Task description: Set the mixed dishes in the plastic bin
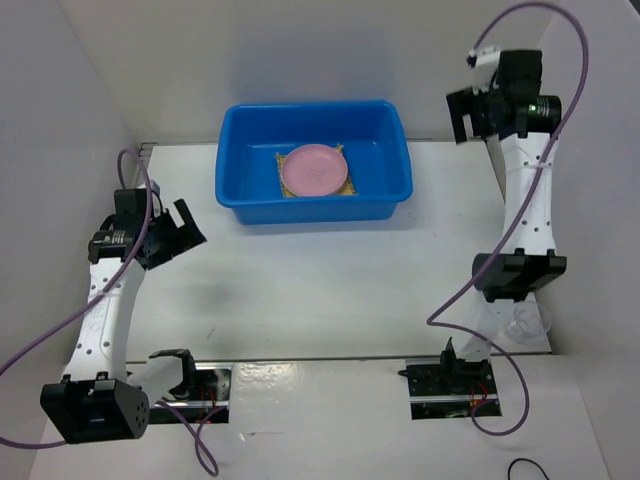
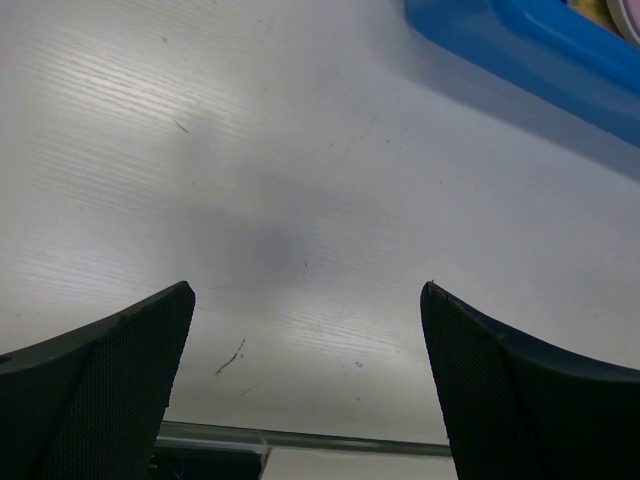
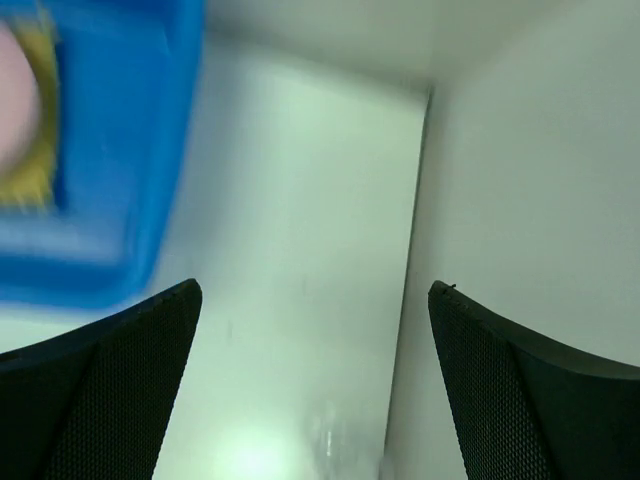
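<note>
Left gripper: jaws apart, empty; bin ahead to its right, holding mat under pink plate. Right gripper: jaws apart, empty; bin at its left. Risk, I judge: the apparent clear cup well behind it gets knocked over by the right arm swinging back.

Your left arm and right arm match: white links dotted with small dark holes, joined by boxy black housings. A purple cable loops out at the left arm's nine o'clock, and another curls at the right arm's seven o'clock. The fingers are black with fine mesh texture.
</note>
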Controlling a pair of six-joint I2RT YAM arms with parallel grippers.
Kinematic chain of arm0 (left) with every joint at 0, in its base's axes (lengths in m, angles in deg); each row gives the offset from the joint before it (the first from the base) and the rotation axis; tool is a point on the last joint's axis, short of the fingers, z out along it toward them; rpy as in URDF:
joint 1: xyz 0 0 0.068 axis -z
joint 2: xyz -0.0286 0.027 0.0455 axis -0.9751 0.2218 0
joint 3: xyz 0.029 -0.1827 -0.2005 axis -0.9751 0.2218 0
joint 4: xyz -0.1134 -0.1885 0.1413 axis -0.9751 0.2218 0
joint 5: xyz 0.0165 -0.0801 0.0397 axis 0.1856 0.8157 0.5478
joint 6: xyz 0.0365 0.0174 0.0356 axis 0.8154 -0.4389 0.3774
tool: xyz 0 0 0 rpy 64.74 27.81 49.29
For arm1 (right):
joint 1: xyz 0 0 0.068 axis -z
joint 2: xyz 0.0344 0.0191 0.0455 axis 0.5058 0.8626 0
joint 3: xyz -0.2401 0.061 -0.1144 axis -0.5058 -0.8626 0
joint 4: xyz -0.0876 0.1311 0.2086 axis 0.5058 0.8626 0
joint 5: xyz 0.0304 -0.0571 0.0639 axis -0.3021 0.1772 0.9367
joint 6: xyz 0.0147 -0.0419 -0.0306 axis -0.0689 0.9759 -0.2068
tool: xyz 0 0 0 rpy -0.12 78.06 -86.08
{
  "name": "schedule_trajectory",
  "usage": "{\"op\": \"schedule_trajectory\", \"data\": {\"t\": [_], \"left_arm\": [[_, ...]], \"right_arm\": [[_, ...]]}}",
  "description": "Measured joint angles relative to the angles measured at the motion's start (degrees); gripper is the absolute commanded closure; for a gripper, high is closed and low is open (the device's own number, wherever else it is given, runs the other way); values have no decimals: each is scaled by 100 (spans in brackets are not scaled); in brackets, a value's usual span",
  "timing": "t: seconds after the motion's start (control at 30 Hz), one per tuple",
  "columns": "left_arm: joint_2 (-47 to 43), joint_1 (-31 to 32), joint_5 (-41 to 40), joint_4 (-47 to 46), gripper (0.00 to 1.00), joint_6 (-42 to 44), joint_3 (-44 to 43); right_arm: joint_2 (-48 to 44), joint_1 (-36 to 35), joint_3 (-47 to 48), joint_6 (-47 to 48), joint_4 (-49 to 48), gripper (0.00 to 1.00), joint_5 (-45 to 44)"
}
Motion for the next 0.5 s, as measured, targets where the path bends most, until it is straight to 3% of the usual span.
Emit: {"op": "schedule_trajectory", "data": {"t": [0.1, 0.17, 0.27, 0.33, 0.5], "left_arm": [[-37, 107, 216, -63, 0, 87, 133], [-52, 190, 308, -107, 0, 111, 155], [-46, 310, 452, -229, 0, 120, 168], [-22, 378, 540, -280, 0, 125, 175], [264, 505, 645, -332, 0, 127, 175]], "right_arm": [[-907, 402, -2205, -35, -59, 2, -96], [-1554, 393, -4037, -4, -439, 2, -260], [-2267, 304, -6059, 35, -728, 2, -603], [-2616, 280, -6951, 52, -911, 2, -837], [-3003, 649, -8100, 79, -1467, 2, -1397]]}}
